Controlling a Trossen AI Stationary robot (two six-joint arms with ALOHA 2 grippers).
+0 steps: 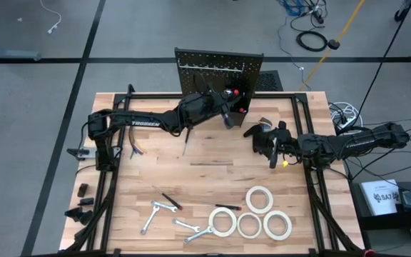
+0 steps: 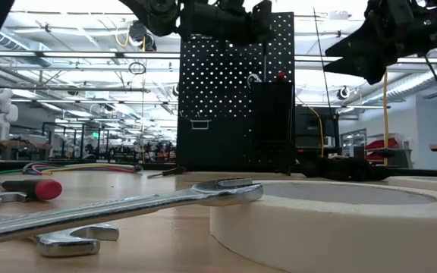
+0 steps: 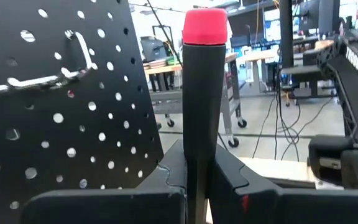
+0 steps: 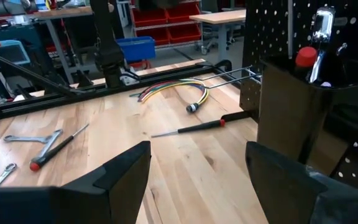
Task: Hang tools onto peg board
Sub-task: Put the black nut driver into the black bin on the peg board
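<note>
The peg board [image 1: 218, 71] stands upright at the table's far edge, with hooks [image 3: 73, 56] and a black bin [image 2: 271, 114] holding a red-capped tool [image 4: 304, 57]. My left gripper [image 1: 227, 114] is right in front of the board, shut on a black screwdriver with a red cap [image 3: 204, 28]. My right gripper [image 1: 262, 139] hovers open to the right of the board, with nothing between its fingers [image 4: 197, 155]. Wrenches [image 1: 155, 210], a screwdriver [image 1: 170, 201] and several white tape rolls [image 1: 259, 200] lie flat near the table's front edge. My left gripper pinches the screwdriver's black handle [image 3: 197, 168] between its two fingers, well below the red cap. The fingers reach about level toward the board and lie across the handle. The screwdriver is lifted clear of the table, beside the board's face.
Another screwdriver [image 4: 197, 127] and a bundle of coloured cables [image 4: 173, 90] lie on the table left of the board. A large wrench [image 2: 127, 208] rests on a tape roll [image 2: 332, 220] at the near edge. The table's middle is bare wood.
</note>
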